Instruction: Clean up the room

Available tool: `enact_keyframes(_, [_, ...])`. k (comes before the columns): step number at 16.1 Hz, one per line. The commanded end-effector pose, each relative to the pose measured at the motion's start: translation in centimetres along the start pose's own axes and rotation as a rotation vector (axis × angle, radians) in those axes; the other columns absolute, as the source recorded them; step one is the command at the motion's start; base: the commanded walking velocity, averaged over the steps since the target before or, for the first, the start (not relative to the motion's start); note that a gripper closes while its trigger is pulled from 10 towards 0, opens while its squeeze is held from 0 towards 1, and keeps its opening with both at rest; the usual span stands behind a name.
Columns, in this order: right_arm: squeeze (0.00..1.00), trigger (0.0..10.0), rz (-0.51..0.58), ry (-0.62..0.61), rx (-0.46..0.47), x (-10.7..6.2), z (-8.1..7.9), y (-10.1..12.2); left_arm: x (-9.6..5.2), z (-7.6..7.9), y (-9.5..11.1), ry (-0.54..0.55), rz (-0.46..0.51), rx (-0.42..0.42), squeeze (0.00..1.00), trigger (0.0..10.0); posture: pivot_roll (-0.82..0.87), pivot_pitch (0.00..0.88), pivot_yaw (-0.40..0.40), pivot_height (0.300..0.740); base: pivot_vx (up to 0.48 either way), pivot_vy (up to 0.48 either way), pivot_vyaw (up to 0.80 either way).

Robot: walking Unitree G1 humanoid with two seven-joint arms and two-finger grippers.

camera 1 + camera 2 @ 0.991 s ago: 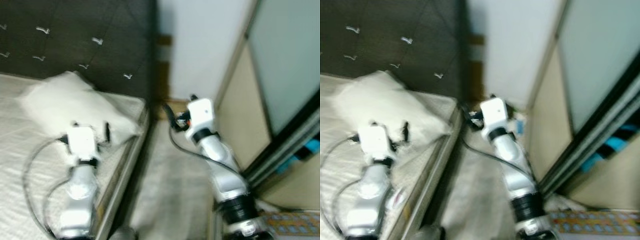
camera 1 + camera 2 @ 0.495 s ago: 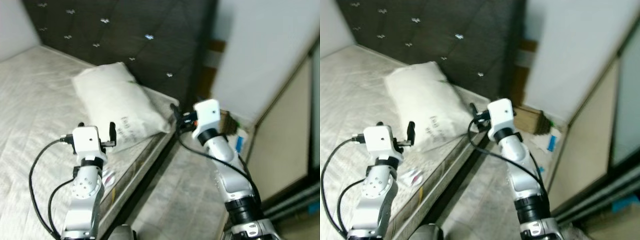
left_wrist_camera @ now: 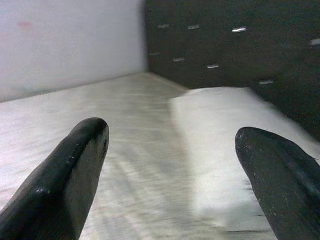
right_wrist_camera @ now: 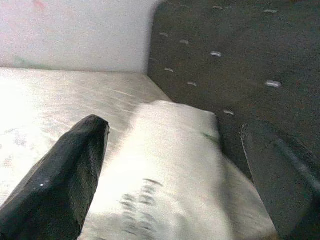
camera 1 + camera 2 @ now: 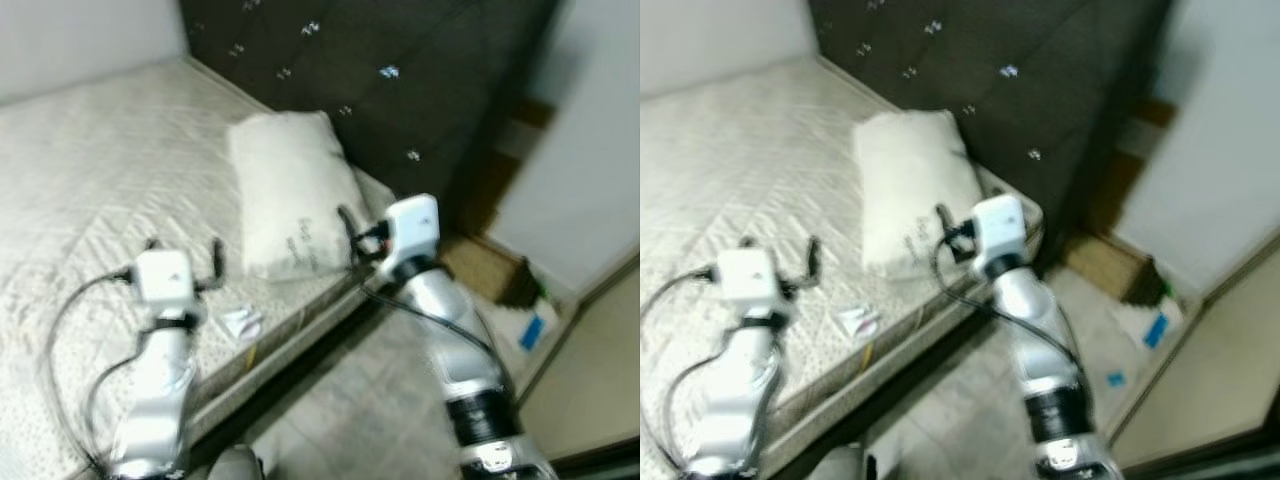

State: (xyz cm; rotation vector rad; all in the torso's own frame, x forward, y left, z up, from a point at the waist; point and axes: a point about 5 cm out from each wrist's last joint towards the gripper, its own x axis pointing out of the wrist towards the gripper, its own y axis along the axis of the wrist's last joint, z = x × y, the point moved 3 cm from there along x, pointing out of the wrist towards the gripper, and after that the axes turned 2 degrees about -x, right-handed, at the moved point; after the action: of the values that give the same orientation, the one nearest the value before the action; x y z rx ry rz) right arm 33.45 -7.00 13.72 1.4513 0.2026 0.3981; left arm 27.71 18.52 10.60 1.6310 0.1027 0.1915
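A white pillow (image 5: 285, 195) with dark print lies on the quilted mattress (image 5: 90, 190), against the dark tufted headboard (image 5: 400, 60). A small crumpled white wrapper (image 5: 240, 322) sits on the mattress near its side edge. My left gripper (image 5: 184, 247) hovers open above the mattress, just beyond the wrapper and short of the pillow. My right gripper (image 5: 350, 228) is open at the pillow's near corner, over the bed's edge. Both wrist views look along spread fingers at the pillow (image 3: 225, 130), with nothing between them.
Beside the bed runs a strip of pale floor (image 5: 370, 400). A cardboard box (image 5: 480, 265) stands by the headboard's end, with a white and blue packet (image 5: 530, 330) and small litter on the floor close to it. A pale wall (image 5: 600, 150) closes the right side.
The camera has swung left, from the wardrobe and wall towards the bed. The pillow now sits mid-picture and the wrapper has come into view. Both arms keep their pose, fingers spread.
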Motion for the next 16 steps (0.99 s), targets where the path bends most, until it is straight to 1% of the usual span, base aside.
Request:
enact_keyframes(1, [0.0,10.0,-0.013,-0.034,-0.004,-0.2,1.2,-0.2,-0.1,0.3,0.6,0.018,0.023,-0.006,0.0,10.0,0.04,0.0,-0.072,0.74,0.0,0.0,0.8])
enact_keyframes(3, [0.0,10.0,-0.028,-0.058,0.002,-0.6,1.9,-0.6,-1.0,-0.7,0.1,0.083,0.005,-0.055,0.0,10.0,0.03,0.0,-0.072,0.74,0.0,0.0,0.79])
enact_keyframes(4, [0.0,10.0,-0.036,-0.068,0.008,-0.8,2.1,-0.8,-1.3,-0.7,-0.1,0.078,0.002,-0.068,0.0,10.0,0.03,0.0,-0.072,0.74,0.0,0.0,0.79])
enact_keyframes(5, [0.0,10.0,-0.07,-0.094,0.024,-1.7,2.6,-1.9,-2.3,-0.6,-0.7,0.057,-0.006,-0.054,0.0,10.0,0.03,0.0,-0.072,0.74,0.0,0.0,0.8])
enact_keyframes(6, [0.0,10.0,-0.114,-0.114,0.028,-2.6,2.8,-3.4,-2.9,-0.8,-1.6,0.084,-0.039,-0.07,0.0,10.0,0.03,0.0,-0.072,0.74,0.0,0.0,0.79])
enact_keyframes(7, [0.0,10.0,-0.137,-0.122,0.018,-3.1,2.8,-4.2,-2.7,-1.3,-2.1,0.11,-0.068,-0.121,0.0,10.0,0.03,0.0,-0.068,0.74,0.0,0.0,0.79])
enact_keyframes(8, [0.0,10.0,-0.146,-0.136,0.021,-3.2,2.9,-4.5,-2.5,-1.6,-2.3,0.116,-0.083,-0.164,0.0,10.0,0.03,0.0,-0.067,0.74,0.0,0.0,0.79])
enact_keyframes(9, [0.0,10.0,-0.133,-0.148,0.008,-3.0,3.1,-4.2,-2.5,-1.7,-2.3,0.119,-0.083,-0.156,0.0,10.0,0.02,0.0,-0.063,0.74,0.0,0.0,0.79])
enact_keyframes(10, [0.0,10.0,-0.139,-0.154,0.006,-3.0,3.4,-4.3,-2.4,-1.2,-1.7,0.092,-0.054,-0.122,0.0,10.0,0.03,0.0,-0.063,0.74,0.0,0.0,0.79])
enact_keyframes(13, [0.0,10.0,-0.137,-0.143,-0.007,-3.0,3.3,-4.1,-2.3,-1.0,-0.9,0.087,-0.022,-0.057,0.0,10.0,0.02,0.0,-0.066,0.74,0.0,0.0,0.79])
enact_keyframes(14, [0.0,10.0,-0.136,-0.139,-0.014,-3.0,3.3,-4.1,-2.3,-1.0,-0.8,0.088,-0.019,-0.051,0.0,10.0,0.02,0.0,-0.066,0.74,0.0,0.0,0.78])
enact_keyframes(15, [0.0,10.0,-0.155,-0.142,-0.054,-2.8,3.3,-4.2,-2.0,-1.0,-0.6,0.09,-0.016,0.029,0.0,10.0,0.02,0.0,-0.068,0.74,0.0,0.0,0.0])
enact_keyframes(16, [0.0,10.0,-0.175,-0.15,-0.046,-2.7,3.3,-4.5,-1.8,-0.9,-0.6,0.078,-0.013,0.032,0.0,10.0,0.02,0.0,-0.067,0.74,0.0,0.0,0.0])
